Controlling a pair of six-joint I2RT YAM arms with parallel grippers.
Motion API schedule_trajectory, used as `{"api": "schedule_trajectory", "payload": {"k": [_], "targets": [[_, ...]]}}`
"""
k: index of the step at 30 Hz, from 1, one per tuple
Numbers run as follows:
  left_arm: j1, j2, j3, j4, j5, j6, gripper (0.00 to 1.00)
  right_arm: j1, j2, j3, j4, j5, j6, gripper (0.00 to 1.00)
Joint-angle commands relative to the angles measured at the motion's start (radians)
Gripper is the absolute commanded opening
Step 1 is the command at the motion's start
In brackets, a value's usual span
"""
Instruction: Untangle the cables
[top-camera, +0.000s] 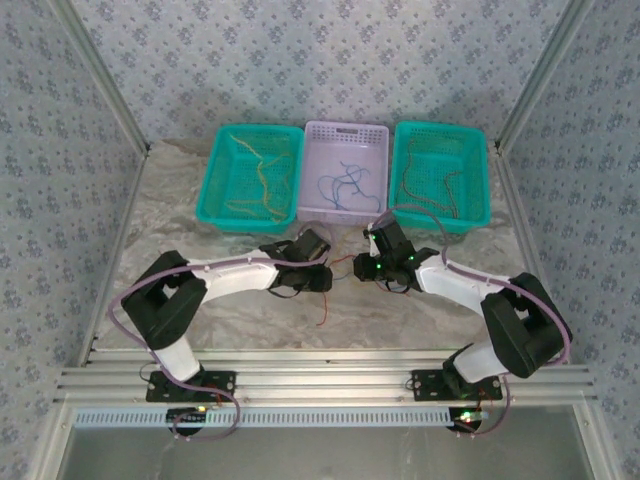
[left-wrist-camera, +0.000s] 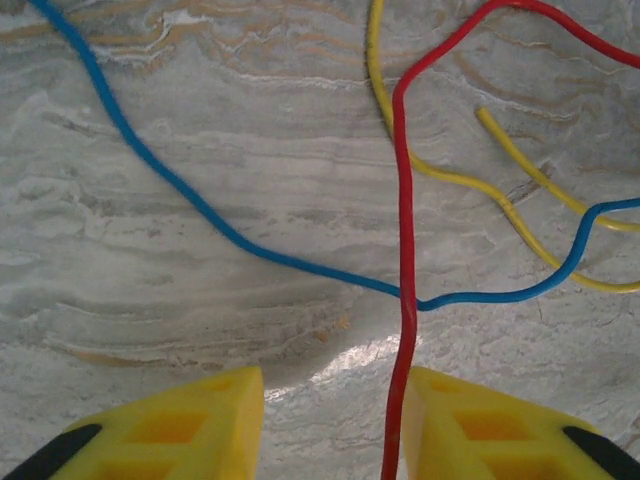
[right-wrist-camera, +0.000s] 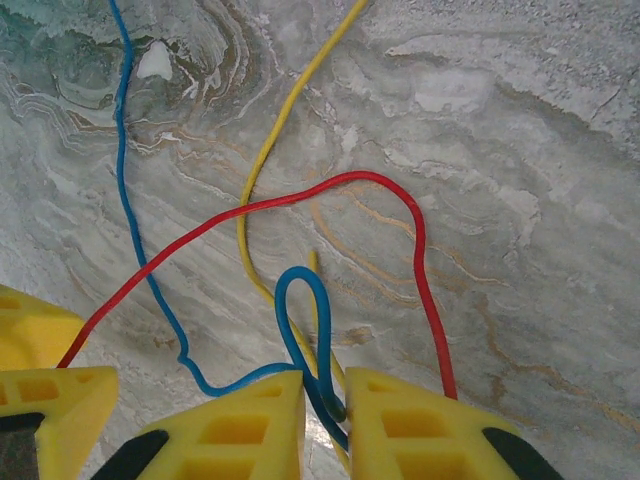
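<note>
From above, your left gripper (top-camera: 326, 279) and right gripper (top-camera: 364, 264) face each other just short of the lilac basket (top-camera: 345, 128). A green basket (top-camera: 213, 195) flanks it on each side. A red cable (top-camera: 327, 312) trails on the table below the grippers.

At the left wrist, the left gripper (left-wrist-camera: 333, 382) stands released. The red cable (left-wrist-camera: 402, 200) runs between its fingers, hugging the right one. Just ahead the blue cable (left-wrist-camera: 200, 208) crosses it, with yellow cables (left-wrist-camera: 450, 178) beyond.

At the right wrist, the right gripper (right-wrist-camera: 325, 388) is closing on a loop of the blue cable (right-wrist-camera: 130, 200). Ahead, the red cable (right-wrist-camera: 350, 178) arches across a yellow one (right-wrist-camera: 260, 160).

You look mid-grasp. Close the left on red, then draw the grippers apart slowly, since those crossings could snag.
</note>
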Motion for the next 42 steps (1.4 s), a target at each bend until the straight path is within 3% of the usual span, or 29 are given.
{"api": "schedule_trajectory", "payload": {"k": [1, 6, 9, 22, 36, 42], "targets": [[-0.008, 0.007, 0.032, 0.015, 0.015, -0.001, 0.33, -0.006, -0.004, -0.007, 0.005, 0.014, 0.006, 0.15], [-0.007, 0.001, 0.036, 0.011, 0.012, 0.005, 0.16, -0.007, -0.01, -0.007, 0.002, 0.013, 0.004, 0.09], [-0.008, -0.003, 0.04, 0.006, 0.011, 0.009, 0.0, -0.01, -0.018, -0.007, -0.003, 0.018, 0.0, 0.07], [0.001, -0.179, 0.048, -0.136, -0.066, 0.067, 0.0, -0.109, -0.113, -0.068, -0.026, 0.051, 0.01, 0.0], [0.046, -0.442, 0.107, -0.342, -0.174, 0.136, 0.0, -0.248, -0.216, -0.13, -0.016, -0.033, 0.046, 0.0], [0.085, -0.527, 0.13, -0.384, -0.207, 0.163, 0.0, -0.262, -0.325, -0.137, 0.014, -0.108, 0.036, 0.0]]}}
